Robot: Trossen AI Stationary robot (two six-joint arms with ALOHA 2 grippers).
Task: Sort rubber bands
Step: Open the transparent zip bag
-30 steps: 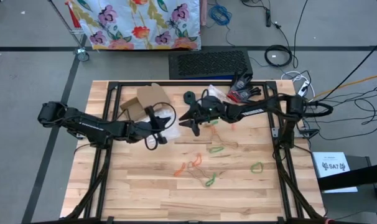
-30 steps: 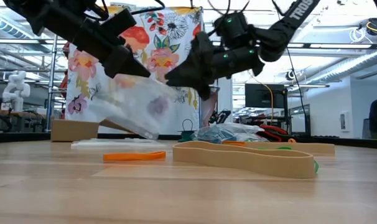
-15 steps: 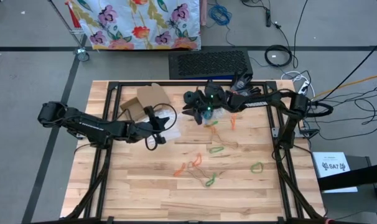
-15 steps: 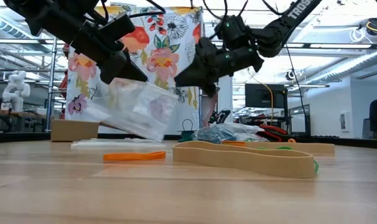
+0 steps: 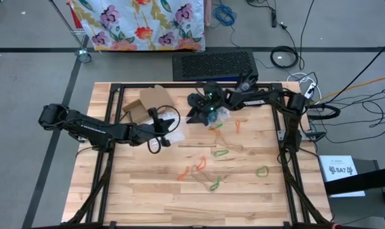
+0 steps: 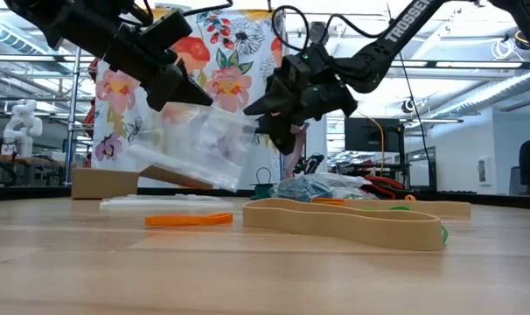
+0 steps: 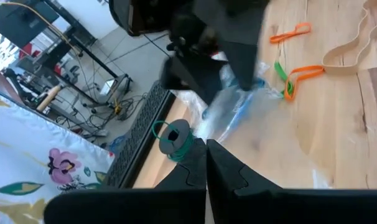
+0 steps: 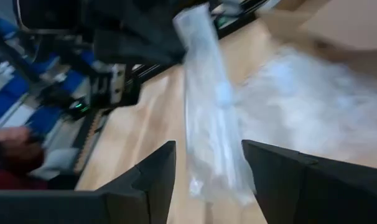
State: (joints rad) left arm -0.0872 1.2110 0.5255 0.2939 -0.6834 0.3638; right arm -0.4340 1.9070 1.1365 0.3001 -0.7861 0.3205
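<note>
While my left gripper [image 5: 162, 124] pinches a clear plastic bag [image 6: 195, 144] above the table [image 5: 141, 184], my right gripper [image 5: 194, 113] hangs just beside it near the far edge, fingers [image 8: 154, 171] spread apart with the bag between us. The rubber bands [image 5: 208, 166] lie loose mid-table, well apart from both. A cardboard piece [image 5: 148, 98] sits behind the bag, a green spool [image 7: 172, 134] beyond, and another bag of blue bands [image 5: 222, 114] under my right wrist.

Two dark, six-jointed robot arms; the right arm [image 6: 396, 35] carries white lettering along one link and a looping black cable, while the right gripper [image 5: 194, 115] shows a small green light on its body.
</note>
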